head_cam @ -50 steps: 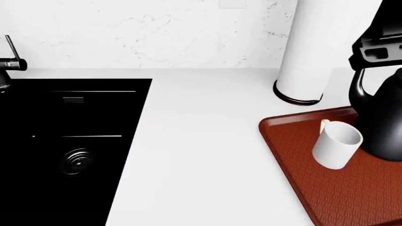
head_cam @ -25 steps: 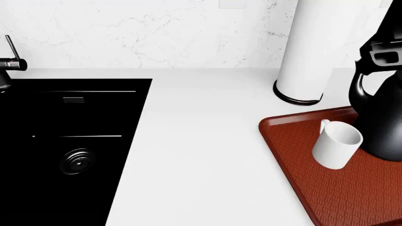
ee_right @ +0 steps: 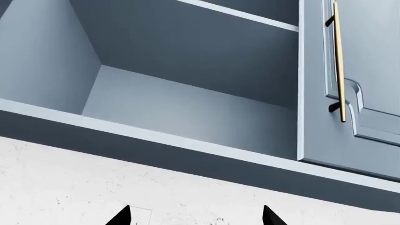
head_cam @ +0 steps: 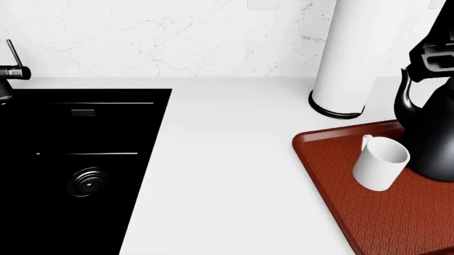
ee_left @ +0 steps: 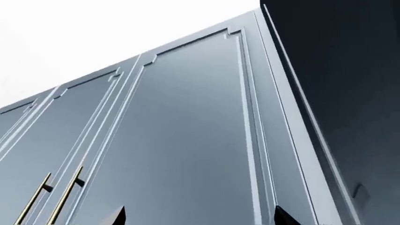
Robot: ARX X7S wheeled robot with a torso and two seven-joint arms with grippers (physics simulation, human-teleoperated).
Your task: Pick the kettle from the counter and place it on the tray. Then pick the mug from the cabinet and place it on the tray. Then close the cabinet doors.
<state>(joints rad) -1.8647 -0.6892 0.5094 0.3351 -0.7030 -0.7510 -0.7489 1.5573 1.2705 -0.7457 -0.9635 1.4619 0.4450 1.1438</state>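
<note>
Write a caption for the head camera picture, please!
White mug and black kettle share the red tray.

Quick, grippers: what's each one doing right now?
Left gripper: open, holding nothing, facing closed cabinet doors.
Right gripper: open, holding nothing, pointed up at the open cabinet.

Both claws (ee_left: 198,216) (ee_right: 195,216) point upward, fingertips spread apart, holding nothing.

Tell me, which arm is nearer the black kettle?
Right. Part of the right arm shows just above the kettle in the head view; the left arm is outside that view, its camera facing closed cabinet doors.
</note>
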